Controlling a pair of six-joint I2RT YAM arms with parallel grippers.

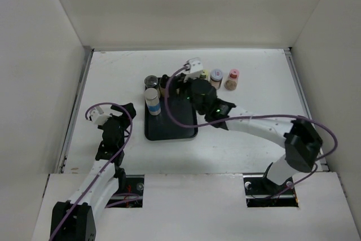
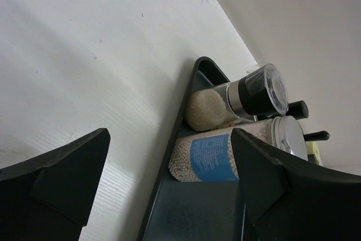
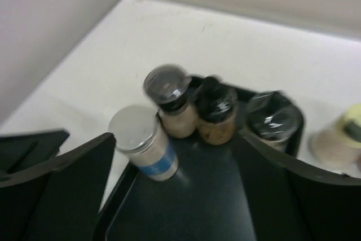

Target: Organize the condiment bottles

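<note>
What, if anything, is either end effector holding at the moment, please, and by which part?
Nothing is held. The left end effector is open with table, tray and jars behind it; the right end effector is open above the tray, gripping no jar.

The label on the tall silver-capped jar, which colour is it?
Blue label, shown best in the left wrist view.

right wrist view blurred, yellow-capped jar cut by edge, right arm hiding tray's far corner

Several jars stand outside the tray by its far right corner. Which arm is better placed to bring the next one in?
Right. Its end effector hangs open over the tray's far end, beside the purple-capped jar and pink-capped jar. The left end effector, also empty, sits left of the tray, farther from them.
</note>
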